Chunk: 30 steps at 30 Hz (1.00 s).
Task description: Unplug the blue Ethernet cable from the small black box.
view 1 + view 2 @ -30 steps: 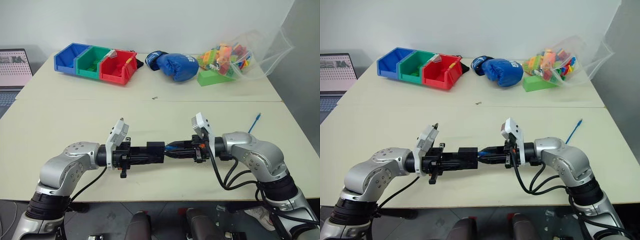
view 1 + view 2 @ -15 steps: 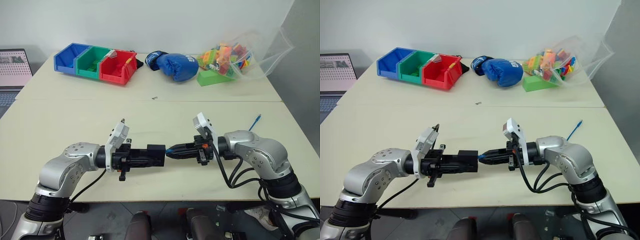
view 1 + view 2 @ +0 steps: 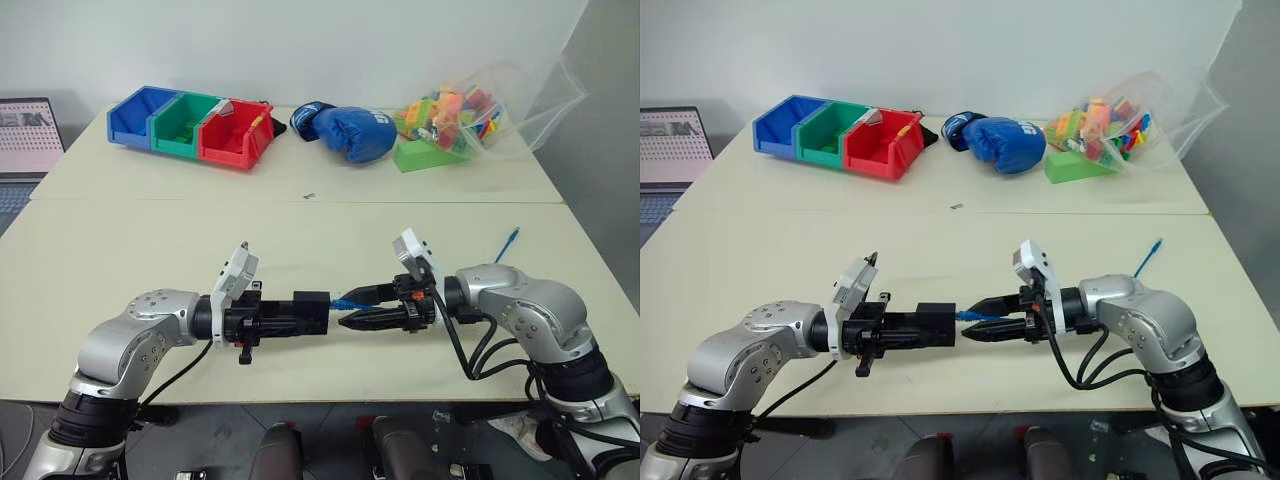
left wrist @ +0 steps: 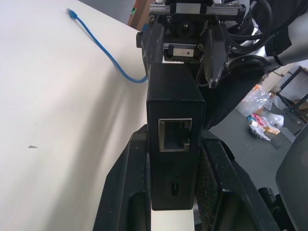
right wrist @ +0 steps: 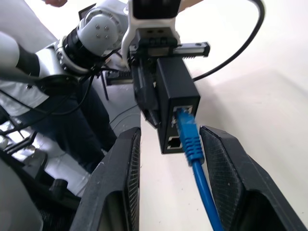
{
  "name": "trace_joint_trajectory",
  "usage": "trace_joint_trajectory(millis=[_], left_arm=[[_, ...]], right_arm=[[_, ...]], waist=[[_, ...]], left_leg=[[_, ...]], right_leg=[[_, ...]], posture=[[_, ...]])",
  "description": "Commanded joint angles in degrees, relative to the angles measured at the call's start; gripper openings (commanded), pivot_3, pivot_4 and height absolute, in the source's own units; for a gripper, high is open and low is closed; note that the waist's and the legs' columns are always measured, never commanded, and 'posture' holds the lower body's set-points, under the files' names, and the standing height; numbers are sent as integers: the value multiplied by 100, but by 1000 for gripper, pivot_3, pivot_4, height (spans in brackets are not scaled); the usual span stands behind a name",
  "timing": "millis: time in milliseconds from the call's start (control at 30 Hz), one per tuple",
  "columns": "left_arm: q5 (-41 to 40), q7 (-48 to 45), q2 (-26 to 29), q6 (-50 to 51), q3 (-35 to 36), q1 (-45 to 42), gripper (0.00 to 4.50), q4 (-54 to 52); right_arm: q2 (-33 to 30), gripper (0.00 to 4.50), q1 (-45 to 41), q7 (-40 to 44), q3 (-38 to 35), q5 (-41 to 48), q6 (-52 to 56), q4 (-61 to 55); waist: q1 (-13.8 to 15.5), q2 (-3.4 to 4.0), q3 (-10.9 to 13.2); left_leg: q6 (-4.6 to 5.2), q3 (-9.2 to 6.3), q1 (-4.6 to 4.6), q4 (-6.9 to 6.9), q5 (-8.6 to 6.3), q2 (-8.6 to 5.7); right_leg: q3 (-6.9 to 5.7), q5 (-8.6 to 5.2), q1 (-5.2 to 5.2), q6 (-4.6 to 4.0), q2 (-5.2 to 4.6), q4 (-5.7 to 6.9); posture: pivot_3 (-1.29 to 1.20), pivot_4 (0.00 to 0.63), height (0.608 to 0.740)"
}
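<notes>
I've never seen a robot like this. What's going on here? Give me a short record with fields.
Left gripper: shut on the small black box, held above the table
Right gripper: open, one finger on each side of the cable's plug
Blue Ethernet cable: plug in the box's port, not yet pulled out; its other end lies on the table
Box's near side: a second port, empty
Far edge of table: blue, green and red storage bins, blue boxing glove, bag of coloured bricks
</notes>
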Motion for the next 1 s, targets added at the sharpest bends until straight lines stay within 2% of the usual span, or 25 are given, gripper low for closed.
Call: trace_joint_trajectory(millis=[33, 767, 867, 1000], left_arm=[[-57, -40, -17, -63, 20, -12, 792, -58], [-2, -128, -55, -255, -8, 88, 792, 32], [-9, -107, -62, -248, -6, 91, 792, 16], [-49, -46, -86, -190, -2, 61, 792, -31]], right_arm=[[187, 2048, 66, -221, -277, 305, 98, -34], [192, 2048, 34, -226, -39, 159, 4, 6], [168, 1612, 13, -200, -7, 134, 0, 14], [109, 738, 13, -147, 83, 32, -60, -23]], waist=[[-1, 0, 0], [-16, 0, 0], [-16, 0, 0], [-17, 0, 0]], left_leg=[[0, 0, 0, 0, 0, 0], [0, 1, 0, -1, 0, 0], [0, 0, -1, -1, 0, 0], [0, 1, -1, -1, 0, 0]], right_leg=[[-1, 0, 0, 0, 0, 0], [1, 0, -1, 0, 1, -1], [1, 0, -1, 0, 1, -1], [1, 0, -1, 0, 1, -1]], posture=[[0, 150, 740], [0, 150, 740], [0, 150, 740], [0, 150, 740]])
